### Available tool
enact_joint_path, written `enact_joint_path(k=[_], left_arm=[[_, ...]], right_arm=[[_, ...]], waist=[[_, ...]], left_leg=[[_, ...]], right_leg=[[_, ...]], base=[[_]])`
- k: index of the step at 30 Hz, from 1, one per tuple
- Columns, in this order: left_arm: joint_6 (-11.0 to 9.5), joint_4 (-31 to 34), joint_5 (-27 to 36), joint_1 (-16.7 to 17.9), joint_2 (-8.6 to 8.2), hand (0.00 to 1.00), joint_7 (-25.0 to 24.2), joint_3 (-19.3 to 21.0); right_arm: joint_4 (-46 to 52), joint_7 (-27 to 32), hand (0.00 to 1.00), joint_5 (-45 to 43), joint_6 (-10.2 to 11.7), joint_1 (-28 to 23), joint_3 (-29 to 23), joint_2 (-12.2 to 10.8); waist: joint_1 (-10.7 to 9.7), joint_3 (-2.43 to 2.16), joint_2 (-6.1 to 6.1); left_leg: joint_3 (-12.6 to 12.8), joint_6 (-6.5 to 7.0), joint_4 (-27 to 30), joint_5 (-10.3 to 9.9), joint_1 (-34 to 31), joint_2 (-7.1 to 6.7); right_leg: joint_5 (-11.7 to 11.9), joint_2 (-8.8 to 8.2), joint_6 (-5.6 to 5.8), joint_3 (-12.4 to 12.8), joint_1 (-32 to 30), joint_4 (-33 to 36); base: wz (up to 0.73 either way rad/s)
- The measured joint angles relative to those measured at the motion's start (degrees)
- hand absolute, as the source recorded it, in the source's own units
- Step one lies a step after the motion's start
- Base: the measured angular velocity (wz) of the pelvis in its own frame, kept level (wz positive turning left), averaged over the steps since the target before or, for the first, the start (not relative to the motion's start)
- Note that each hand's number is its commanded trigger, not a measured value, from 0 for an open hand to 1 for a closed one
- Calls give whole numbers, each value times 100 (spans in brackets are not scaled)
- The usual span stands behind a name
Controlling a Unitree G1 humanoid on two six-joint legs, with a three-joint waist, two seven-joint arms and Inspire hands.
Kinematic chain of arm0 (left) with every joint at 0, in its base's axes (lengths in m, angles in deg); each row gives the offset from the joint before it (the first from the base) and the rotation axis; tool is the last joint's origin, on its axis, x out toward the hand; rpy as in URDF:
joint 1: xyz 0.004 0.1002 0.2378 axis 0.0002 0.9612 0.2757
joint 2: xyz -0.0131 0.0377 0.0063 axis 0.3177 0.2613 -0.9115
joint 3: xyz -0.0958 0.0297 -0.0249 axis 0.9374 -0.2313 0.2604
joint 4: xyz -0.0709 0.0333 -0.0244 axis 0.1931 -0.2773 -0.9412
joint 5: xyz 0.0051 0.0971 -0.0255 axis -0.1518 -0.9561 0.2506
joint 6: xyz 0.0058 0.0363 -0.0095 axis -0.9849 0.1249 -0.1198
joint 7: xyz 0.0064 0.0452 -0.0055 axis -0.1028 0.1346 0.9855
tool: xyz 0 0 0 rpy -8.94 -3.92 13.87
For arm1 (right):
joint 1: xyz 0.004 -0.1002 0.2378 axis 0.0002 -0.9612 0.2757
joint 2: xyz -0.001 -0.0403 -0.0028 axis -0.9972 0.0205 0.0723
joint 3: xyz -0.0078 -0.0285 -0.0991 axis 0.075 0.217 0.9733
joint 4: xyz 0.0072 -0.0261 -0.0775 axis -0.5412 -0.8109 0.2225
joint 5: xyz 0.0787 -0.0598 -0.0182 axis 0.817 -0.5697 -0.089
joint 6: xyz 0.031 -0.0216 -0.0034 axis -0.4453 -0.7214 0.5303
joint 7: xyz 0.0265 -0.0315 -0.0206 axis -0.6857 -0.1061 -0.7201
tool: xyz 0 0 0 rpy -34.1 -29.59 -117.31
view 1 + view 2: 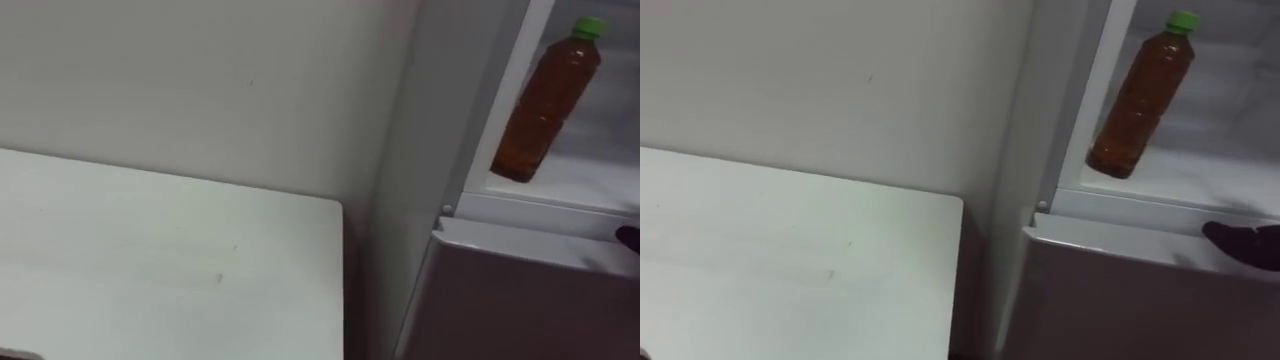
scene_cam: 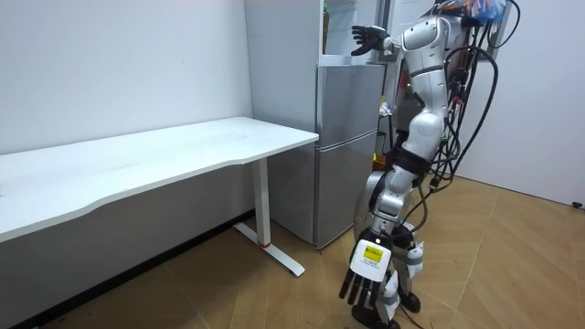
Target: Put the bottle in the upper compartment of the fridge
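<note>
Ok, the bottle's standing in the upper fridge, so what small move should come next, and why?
Probably draw the right hand back from the fridge. The bottle stands inside the upper compartment with nothing holding it, the right hand is open at its front edge, and the left hand hangs open, low at the robot's side.

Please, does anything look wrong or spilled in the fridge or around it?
Nothing stands out. The bottle stands on the upper fridge shelf, in line with its frame, cap on, no spill beside it. The right hand is clear of it.
</note>
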Motion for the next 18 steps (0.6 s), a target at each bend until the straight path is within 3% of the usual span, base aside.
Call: enact_joint_path(k=[4, 11, 16, 18], left_arm=[[-95, -28, 24, -7, -56, 0, 11, 0], [-275, -32, -20, -1, -125, 0, 89, 0], [-274, 32, -15, 53, -225, 0, 130, -7], [-293, -29, -11, 74, -283, 0, 152, -7]], right_arm=[[283, 449, 0, 346, 215, -108, -187, -337], [260, 733, 0, 1762, 370, -359, -446, -451], [253, 969, 0, 3034, 596, -643, -1031, -1146], [216, 1048, 0, 3595, 642, -796, -1077, -1272]], waist=[[-90, -1, 61], [-174, -2, 70], [-180, -10, 154], [-187, -1, 211]], left_leg=[[43, 2, -6, 1, -15, 3], [48, 7, -6, 5, 4, 4], [54, 14, 5, -3, 11, 8], [58, 18, 1, -5, 27, 6]], right_leg=[[0, -9, 0, -23, -14, 21], [0, -6, 0, 2, -12, 58], [0, -12, 0, -2, -45, 57], [0, -15, 0, -4, -23, 59]], base=[[-8], [0], [0], [-3]])
